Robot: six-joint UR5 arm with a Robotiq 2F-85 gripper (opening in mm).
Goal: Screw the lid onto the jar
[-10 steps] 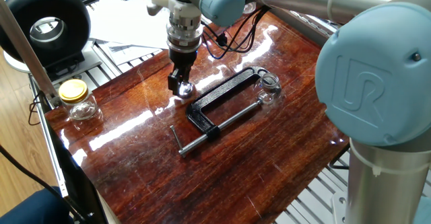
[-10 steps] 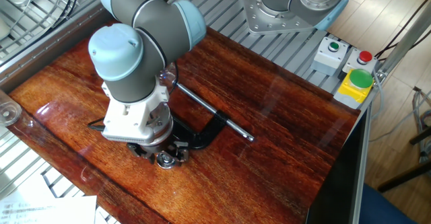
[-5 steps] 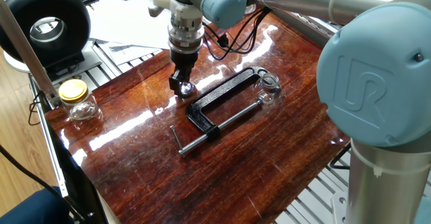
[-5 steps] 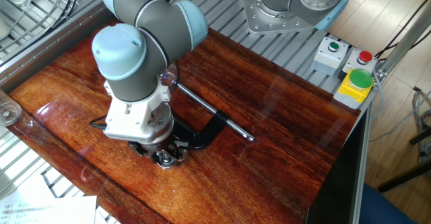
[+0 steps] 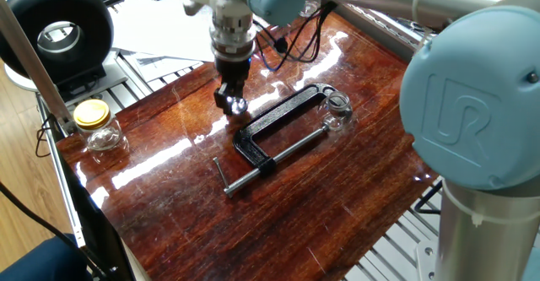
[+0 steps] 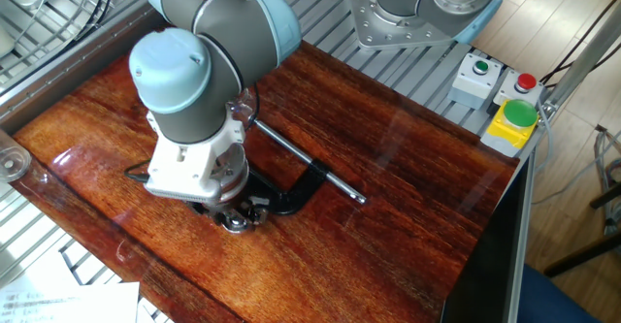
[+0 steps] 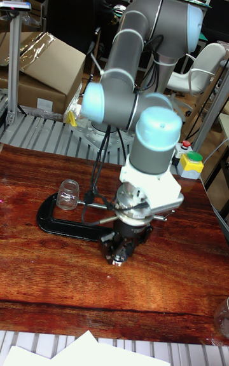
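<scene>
My gripper [image 5: 233,102] points straight down beside the black C-clamp's [image 5: 278,127] near end, shut on the lid [image 5: 239,105], a small silvery cap held low over the wood. The other fixed view shows the same lid [image 6: 233,223] between the fingertips under the wrist. The jar [image 5: 337,108], small, clear and open, stands at the clamp's far end, well apart from the gripper. In the tall fixed view the jar [image 7: 68,194] stands at the left and the gripper [image 7: 121,255] hangs to its lower right.
A clear jar with a yellow lid [image 5: 94,122] stands at the table's left edge. The C-clamp's screw bar [image 5: 253,170] reaches toward the front. A button box [image 6: 495,95] sits past the far corner, and papers [image 5: 160,24] lie beyond the table's back edge.
The gripper has shifted slightly toward the C-clamp, carrying the lid with it. The jar and clamp have not moved.
</scene>
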